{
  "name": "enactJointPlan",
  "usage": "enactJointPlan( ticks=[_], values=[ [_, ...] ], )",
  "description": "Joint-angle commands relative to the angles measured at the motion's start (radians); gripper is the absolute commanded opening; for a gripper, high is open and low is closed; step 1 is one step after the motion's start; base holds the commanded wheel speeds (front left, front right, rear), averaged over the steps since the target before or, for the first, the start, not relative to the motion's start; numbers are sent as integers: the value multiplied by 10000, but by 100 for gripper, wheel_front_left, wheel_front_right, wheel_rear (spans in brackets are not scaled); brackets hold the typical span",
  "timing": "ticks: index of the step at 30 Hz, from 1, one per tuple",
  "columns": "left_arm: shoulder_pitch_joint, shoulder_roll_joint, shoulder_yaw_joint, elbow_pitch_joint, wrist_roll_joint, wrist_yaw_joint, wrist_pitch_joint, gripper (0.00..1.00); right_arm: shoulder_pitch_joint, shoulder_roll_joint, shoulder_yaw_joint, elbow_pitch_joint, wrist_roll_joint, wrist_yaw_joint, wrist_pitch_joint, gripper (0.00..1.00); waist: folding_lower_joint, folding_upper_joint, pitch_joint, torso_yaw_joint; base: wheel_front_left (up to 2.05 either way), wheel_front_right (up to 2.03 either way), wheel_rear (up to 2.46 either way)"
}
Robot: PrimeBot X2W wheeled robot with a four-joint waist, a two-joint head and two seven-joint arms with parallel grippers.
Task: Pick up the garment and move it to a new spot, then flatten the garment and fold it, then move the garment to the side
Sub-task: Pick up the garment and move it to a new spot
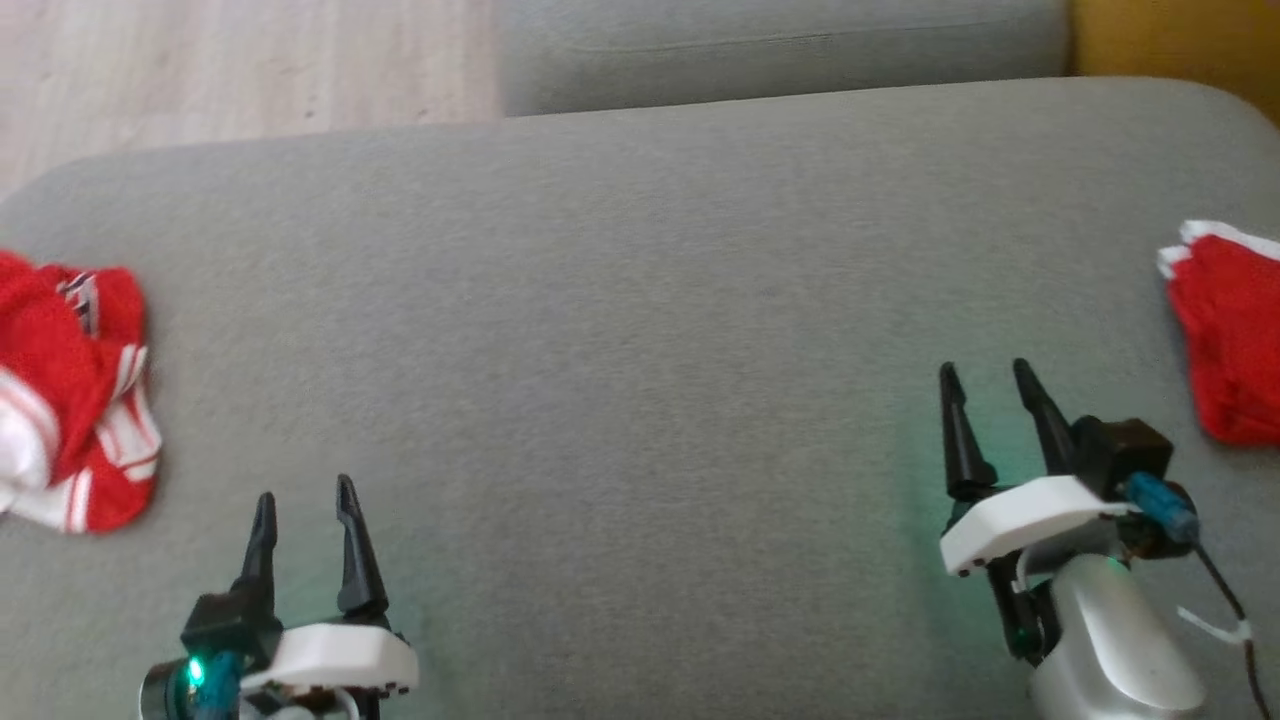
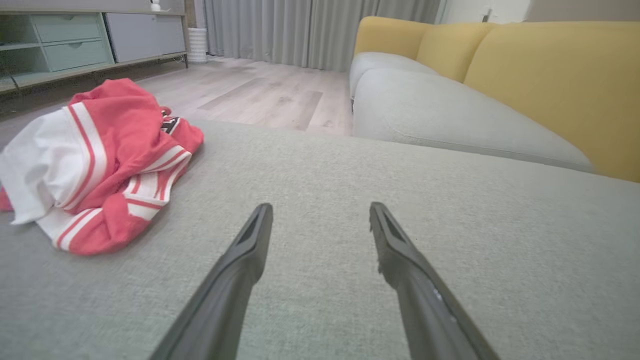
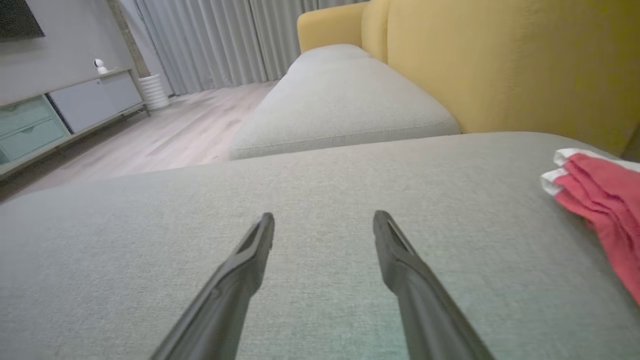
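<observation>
Your left gripper hangs over the grey cushion, jaws spread wide and holding nothing. Your right gripper sits further forward, its jaws equally wide and empty. You find the crumpled red-and-white garment lying at the cushion's left edge, near the left gripper but apart from it. You also see a folded red garment with white trim at the right edge, well apart from the first and just beyond the right gripper.
</observation>
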Motion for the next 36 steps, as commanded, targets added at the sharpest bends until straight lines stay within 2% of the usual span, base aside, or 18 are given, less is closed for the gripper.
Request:
enactJointPlan(
  ticks=[1, 6, 7, 8, 15, 19, 23, 27, 32, 36],
  values=[
    [-505, 83, 340, -275, -73, 75, -51, 100, -146, 27, 360, -335, 18, 33, -110, 100, -1, -1, 170, 630, 0, 0, 0],
    [-405, 83, 660, -294, -120, 159, -51, 100, -72, 27, 978, -311, 152, 33, -110, 100, -1, -1, 334, 1846, 0, 0, 0],
    [-247, 83, 992, -359, -196, 248, -51, 100, -72, 27, 1294, -369, 156, 33, -110, 100, -1, -1, 386, 2302, 0, 0, 0],
    [-247, 83, 992, -359, -196, 248, -51, 100, -72, 27, 1294, -369, 156, 33, -110, 100, -1, -1, 386, 2302, 0, 0, 0],
    [213, 83, 1934, -314, -320, 171, -51, 100, -126, 28, 2051, -502, 152, 33, -110, 100, -1, -1, 638, 3594, 0, 0, 0],
    [315, 83, 2214, -281, -539, 146, -51, 100, -133, 28, 2222, -489, 147, 33, -110, 100, -1, -1, 720, 3983, 0, 0, 0],
    [194, 83, 2443, -273, -531, 20, -51, 100, -201, 28, 2294, -477, 65, 33, -110, 100, -1, -1, 902, 3994, 0, 0, 0],
    [-405, 83, 2983, -347, -322, -293, -51, 100, -445, 28, 2303, -557, -70, 33, -110, 100, -1, -1, 1390, 3731, 0, 0, 0],
    [-1781, 306, 3788, -254, 105, -1066, -51, 100, -856, 28, 2245, -895, -328, 33, -110, 100, -1, -1, 2230, 3263, 0, 0, 0],
    [-3097, 799, 3946, 439, 304, -1540, -51, 100, -1167, 28, 2195, -1201, -549, 33, -111, 100, -1, -1, 2912, 2927, 0, 0, 0]
  ],
)
